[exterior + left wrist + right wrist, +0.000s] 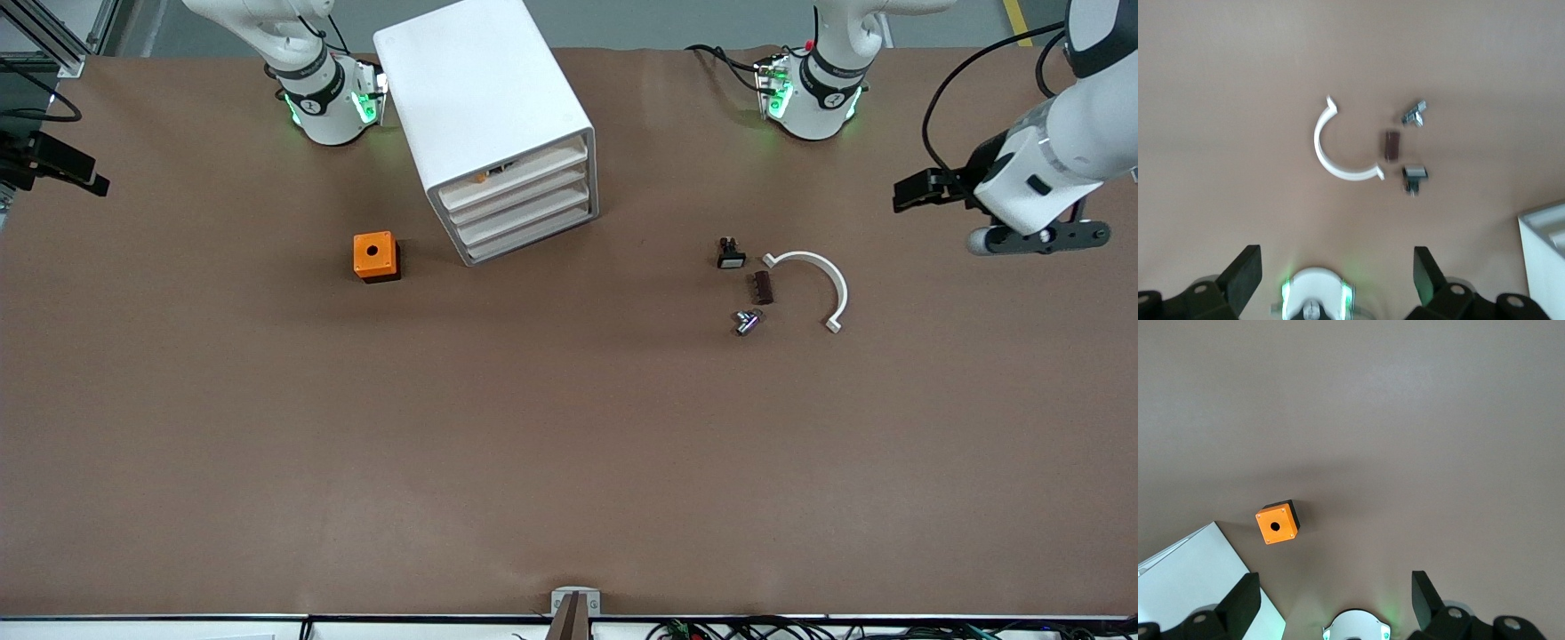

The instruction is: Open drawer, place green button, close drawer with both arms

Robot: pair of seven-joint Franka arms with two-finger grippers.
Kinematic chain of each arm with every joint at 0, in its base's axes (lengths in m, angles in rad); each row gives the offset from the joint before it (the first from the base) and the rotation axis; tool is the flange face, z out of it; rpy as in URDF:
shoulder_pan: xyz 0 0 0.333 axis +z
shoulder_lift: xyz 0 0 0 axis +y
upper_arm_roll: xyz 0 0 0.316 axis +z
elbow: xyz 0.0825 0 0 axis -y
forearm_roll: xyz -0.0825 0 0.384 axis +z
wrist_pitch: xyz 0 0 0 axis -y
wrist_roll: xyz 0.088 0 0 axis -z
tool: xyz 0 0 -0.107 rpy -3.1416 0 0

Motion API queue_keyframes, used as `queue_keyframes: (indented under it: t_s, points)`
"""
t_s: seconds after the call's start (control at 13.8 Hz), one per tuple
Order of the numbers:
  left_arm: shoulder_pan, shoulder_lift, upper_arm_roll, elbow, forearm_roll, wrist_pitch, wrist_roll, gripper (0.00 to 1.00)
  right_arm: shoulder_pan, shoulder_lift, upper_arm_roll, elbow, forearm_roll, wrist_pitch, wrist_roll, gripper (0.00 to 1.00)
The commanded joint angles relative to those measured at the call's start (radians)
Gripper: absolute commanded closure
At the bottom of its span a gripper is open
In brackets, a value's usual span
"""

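Both black two-finger grippers, left and right, hang wide open and empty, flanking the closed white plastic drawer, evidently after it was shut again.

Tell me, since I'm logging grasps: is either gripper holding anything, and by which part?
Nothing is held. The left gripper and right gripper are both open and empty, up over bare table.

Brown tabletop, grey floor w/ yellow line at top.
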Motion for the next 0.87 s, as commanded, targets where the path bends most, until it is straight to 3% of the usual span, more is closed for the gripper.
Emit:
queue_keyframes:
  t_s: [0.0, 0.29, 0.58, 0.8]
  points:
    - [-0.006, -0.071, 0.000, -0.113, 0.090, 0.166, 0.028, 0.00, -0.005, -0.037, -0.001, -0.040, 0.014, 0.021, 0.000, 0.00]
    - [0.012, -0.069, 0.050, -0.024, 0.084, 0.193, 0.122, 0.00, 0.001, -0.037, 0.007, -0.038, 0.014, 0.043, 0.000, 0.00]
    - [0.017, -0.048, 0.049, 0.128, 0.075, 0.002, 0.122, 0.00, -0.001, -0.037, 0.007, -0.038, 0.014, 0.041, -0.008, 0.00]
    - [0.005, -0.039, 0.040, 0.149, 0.075, -0.034, 0.111, 0.00, -0.001, -0.043, 0.007, -0.038, 0.005, 0.040, -0.013, 0.00]
